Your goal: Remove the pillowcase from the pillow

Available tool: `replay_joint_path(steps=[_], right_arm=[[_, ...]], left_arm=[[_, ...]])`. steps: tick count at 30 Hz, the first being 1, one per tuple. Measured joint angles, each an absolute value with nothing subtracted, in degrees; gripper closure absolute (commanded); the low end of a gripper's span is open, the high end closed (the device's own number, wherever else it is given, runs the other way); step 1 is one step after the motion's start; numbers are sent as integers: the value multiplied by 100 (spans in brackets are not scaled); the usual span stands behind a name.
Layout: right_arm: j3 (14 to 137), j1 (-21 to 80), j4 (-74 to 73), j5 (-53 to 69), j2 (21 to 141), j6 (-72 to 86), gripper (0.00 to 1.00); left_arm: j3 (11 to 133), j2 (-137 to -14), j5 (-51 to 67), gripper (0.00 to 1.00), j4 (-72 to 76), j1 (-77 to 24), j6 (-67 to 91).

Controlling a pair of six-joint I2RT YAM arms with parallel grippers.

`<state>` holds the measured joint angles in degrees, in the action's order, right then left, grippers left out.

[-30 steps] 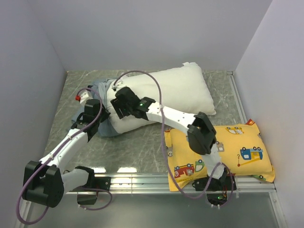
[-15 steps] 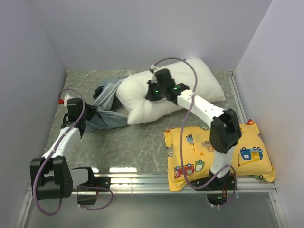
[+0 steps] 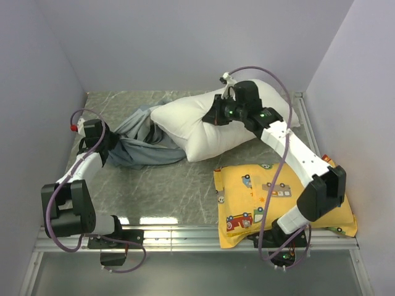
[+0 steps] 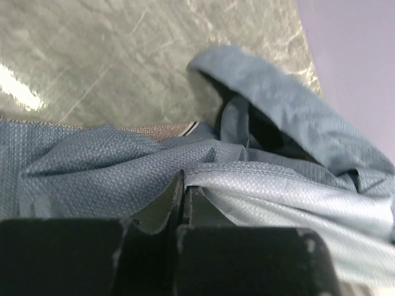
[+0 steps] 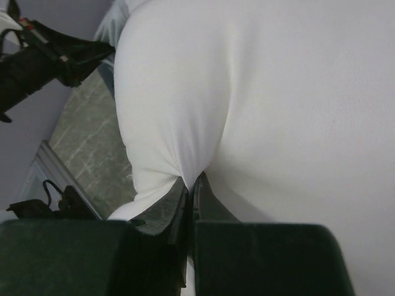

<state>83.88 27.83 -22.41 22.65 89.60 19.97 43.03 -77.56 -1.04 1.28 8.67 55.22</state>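
Observation:
The plump white pillow (image 3: 210,126) lies across the back middle of the table, its left end still touching the blue-grey pillowcase (image 3: 143,148). The pillowcase is bunched and limp at the left, off most of the pillow. My left gripper (image 3: 106,147) is shut on a fold of the pillowcase (image 4: 259,203) at its left end. My right gripper (image 3: 213,117) sits on top of the pillow, shut on a pinch of the pillow's white fabric (image 5: 203,111). In the left wrist view the gripper (image 4: 183,185) has cloth on both sides.
A yellow pillow (image 3: 284,200) printed with cartoon vehicles lies at the near right, under the right arm. Grey walls close the table on the left, back and right. A metal rail (image 3: 185,237) runs along the near edge.
My right gripper shut on the pillow and drew it right and back. My left gripper pulled the pillowcase left, so the pillow has slid out of most of it.

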Motion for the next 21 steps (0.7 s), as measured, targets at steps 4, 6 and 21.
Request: replay_joint_path(steps=[4, 6, 21], right_arm=[[8473, 2703, -2283, 2392, 8543, 2060, 100], [8556, 2670, -2316, 2447, 8388, 2110, 100], [9636, 2714, -1876, 2290, 8958, 2783, 100]], left_arm=[[4438, -7883, -137, 99, 123, 880, 5522], [4458, -7977, -132, 100, 128, 882, 5520], [4292, -7815, 309, 88, 104, -451, 5041]])
